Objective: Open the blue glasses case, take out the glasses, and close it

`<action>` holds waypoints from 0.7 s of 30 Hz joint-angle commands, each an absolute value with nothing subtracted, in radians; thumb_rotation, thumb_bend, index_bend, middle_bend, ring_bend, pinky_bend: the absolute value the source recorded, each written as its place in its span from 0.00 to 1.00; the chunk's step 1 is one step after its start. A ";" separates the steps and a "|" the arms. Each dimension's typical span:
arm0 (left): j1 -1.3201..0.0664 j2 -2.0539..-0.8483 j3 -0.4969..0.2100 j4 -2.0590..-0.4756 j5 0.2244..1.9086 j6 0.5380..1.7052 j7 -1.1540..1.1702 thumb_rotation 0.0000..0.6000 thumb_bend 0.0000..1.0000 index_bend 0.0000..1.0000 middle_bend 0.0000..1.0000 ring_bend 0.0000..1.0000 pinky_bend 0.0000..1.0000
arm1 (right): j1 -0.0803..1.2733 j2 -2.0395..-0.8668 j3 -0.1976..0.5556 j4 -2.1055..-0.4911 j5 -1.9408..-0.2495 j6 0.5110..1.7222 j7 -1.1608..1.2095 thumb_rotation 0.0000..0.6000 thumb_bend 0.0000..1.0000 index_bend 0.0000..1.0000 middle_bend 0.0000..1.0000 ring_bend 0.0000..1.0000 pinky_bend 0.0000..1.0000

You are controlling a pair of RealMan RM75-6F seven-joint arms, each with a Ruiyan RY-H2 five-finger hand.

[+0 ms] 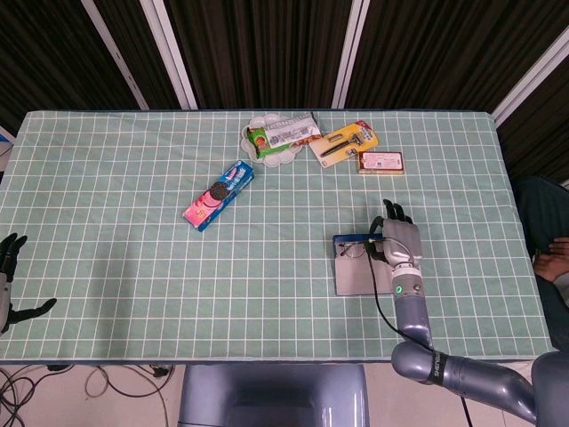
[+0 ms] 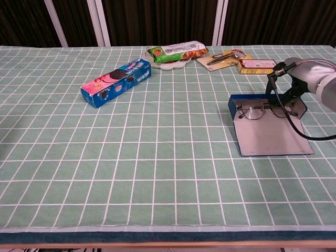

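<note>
Blue is the colour of the glasses case (image 2: 236, 107), and it lies open on the right side of the table (image 2: 157, 173), near the front. Its grey lid (image 2: 270, 137) lies flat on the cloth, on the near side. The glasses (image 2: 260, 109) sit in the far part of the case, with the round lenses toward the left.

The right hand (image 1: 400, 240) is at the right end of the case. In the chest view its dark fingers (image 2: 294, 94) reach down to the right end of the glasses. I cannot tell if they pinch the glasses or only touch them. A black cable hangs from the wrist and crosses over the lid.

The left hand (image 1: 11, 277) is far away, over the left edge of the table, raised and near. Its dark fingers are spread apart and hold nothing.

A green cloth with white squares covers the table. Toward the far left of the case lies a box of cookies (image 2: 116, 82), blue and pink. Along the far side there is a white plate (image 2: 169, 65) with a green snack bag (image 2: 177, 51) on it. Right of that lies a yellow card with a razor (image 2: 224, 58), and then a small orange box (image 2: 258, 65).
</note>
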State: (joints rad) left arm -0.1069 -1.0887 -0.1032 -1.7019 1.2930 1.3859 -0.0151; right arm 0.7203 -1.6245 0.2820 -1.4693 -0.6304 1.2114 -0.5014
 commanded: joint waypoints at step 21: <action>-0.108 -1.087 -0.101 -1.704 1.293 1.381 -0.021 1.00 0.03 0.00 0.00 0.00 0.00 | 0.698 -1.748 0.354 -1.375 -0.725 1.265 -0.410 1.00 0.50 0.52 0.08 0.00 0.19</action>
State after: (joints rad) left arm -0.1080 -1.0871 -0.1014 -1.7044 1.2933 1.3806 -0.0211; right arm 0.6985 -1.7466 0.3523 -1.3771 -0.7234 1.2636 -0.4119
